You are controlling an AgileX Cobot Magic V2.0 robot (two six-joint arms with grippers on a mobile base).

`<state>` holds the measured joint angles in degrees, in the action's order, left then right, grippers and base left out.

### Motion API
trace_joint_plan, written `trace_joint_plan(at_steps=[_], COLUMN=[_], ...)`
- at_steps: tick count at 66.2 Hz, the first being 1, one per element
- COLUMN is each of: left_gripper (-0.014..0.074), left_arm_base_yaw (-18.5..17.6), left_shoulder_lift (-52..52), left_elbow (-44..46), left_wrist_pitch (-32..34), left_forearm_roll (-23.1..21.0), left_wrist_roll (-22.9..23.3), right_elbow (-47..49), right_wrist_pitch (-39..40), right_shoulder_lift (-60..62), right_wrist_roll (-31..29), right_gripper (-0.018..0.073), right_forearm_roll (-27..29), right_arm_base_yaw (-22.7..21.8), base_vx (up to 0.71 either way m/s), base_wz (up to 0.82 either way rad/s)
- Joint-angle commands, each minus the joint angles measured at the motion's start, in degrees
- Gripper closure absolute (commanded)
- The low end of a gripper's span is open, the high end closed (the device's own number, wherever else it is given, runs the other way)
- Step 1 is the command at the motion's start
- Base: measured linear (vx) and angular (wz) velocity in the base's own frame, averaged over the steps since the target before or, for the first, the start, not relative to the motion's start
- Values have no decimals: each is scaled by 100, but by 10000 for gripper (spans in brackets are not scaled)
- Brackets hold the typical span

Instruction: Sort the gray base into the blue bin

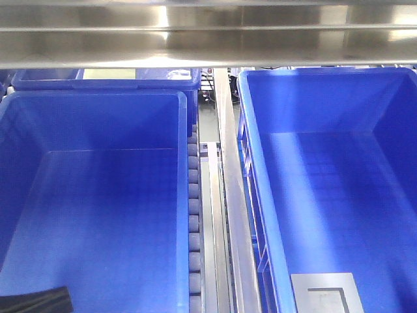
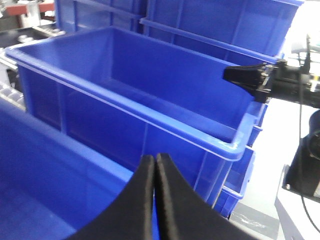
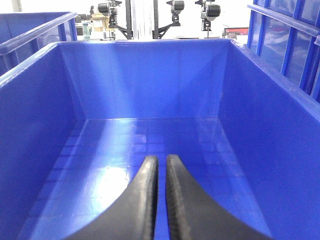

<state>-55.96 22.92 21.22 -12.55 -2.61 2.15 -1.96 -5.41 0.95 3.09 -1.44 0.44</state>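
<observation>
The gray base (image 1: 326,295), a gray block with a square recess on top, stands inside the right blue bin (image 1: 277,195) at its near end. My right gripper (image 3: 161,157) hangs inside that bin (image 3: 150,135) above its bare floor, fingers shut to a thin slit with nothing between them. The base is not visible in the right wrist view. My left gripper (image 2: 154,156) is shut and empty, over the left blue bin (image 1: 98,195). A black part of it (image 1: 39,301) shows at that bin's near corner.
A roller conveyor strip (image 1: 193,222) and metal rails (image 1: 225,195) run between the two bins. A steel beam (image 1: 208,39) crosses overhead. More blue bins (image 2: 225,25) are stacked behind. The right arm's black end (image 2: 250,77) reaches over the far bin's rim (image 2: 150,120).
</observation>
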Motion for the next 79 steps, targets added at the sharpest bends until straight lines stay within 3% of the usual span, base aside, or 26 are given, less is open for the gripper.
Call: trace_joint_plan(at_steps=[1,50,58,65,79], left_gripper=[601,601,601,601,601], left_arm_base_yaw=[-14,-14,36,439,1786], left_shoulder_lift=[23,23,0,-105,-793], left_elbow=[158,158,158,158,152], left_wrist_pitch=[408,389,389,389,319], left_forearm_roll=[178,173,187,164,164], left_wrist_roll=[334,324,-43,-466,-450], right_elbow=[22,22,22,22,22], right_wrist_pitch=[447,447,447,447,447], right_shoulder_lift=[50,50,50,50,50], right_wrist_roll=[-38,-38,-38,-38,-38], right_gripper=[564,564,564,564,564], right_forearm_roll=[-37,-37,-37,-37,-37], right_arm_base_yaw=[-21,-21,-21,-21,-21], base_vx=[0,0,0,0,0], base_wz=[0,0,0,0,0])
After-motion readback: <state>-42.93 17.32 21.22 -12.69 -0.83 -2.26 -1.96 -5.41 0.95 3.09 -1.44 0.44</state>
